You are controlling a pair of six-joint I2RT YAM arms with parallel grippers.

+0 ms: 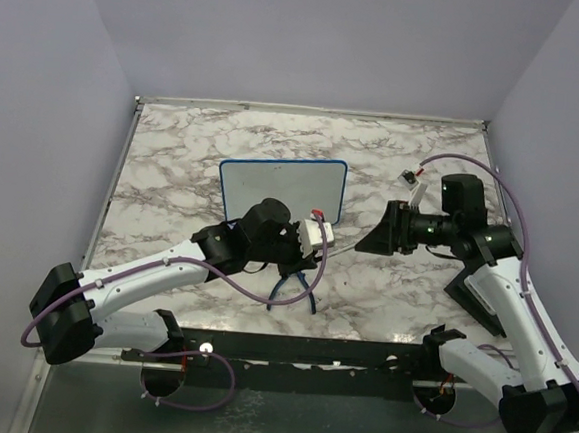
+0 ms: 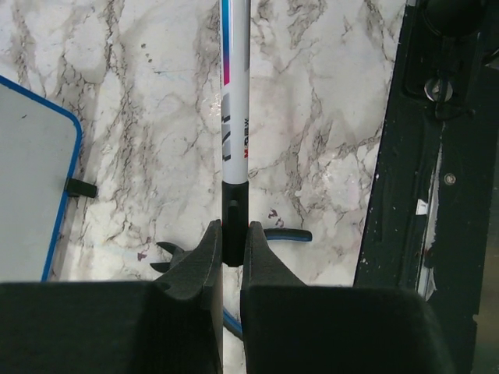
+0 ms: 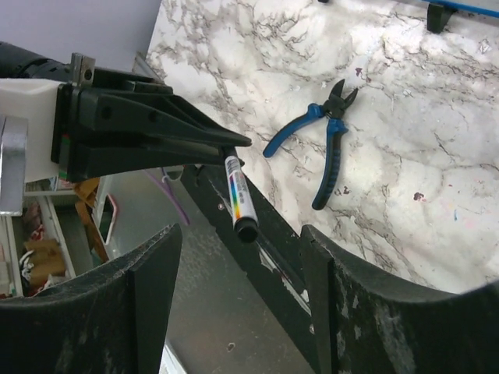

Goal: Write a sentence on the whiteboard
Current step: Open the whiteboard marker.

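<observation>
top: whiteboard (image 1: 282,186) stood blank on the tabletop (image 1: 174,157), no sentence yet; left claw (image 1: 313,236) by its near right corner. left wrist: claw was clamped on the marker (image 2: 234,140). right wrist: right claw (image 3: 238,257) gaped empty just short of the marker's black end, pliers (image 3: 323,148) beyond. looked like uncapping; next: close on cap, pull straight.

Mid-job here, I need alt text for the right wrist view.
The left gripper, shut on a marker, points its black end toward the right gripper, whose fingers stand open and apart from it. Blue-handled pliers lie on the marble table beyond.
</observation>
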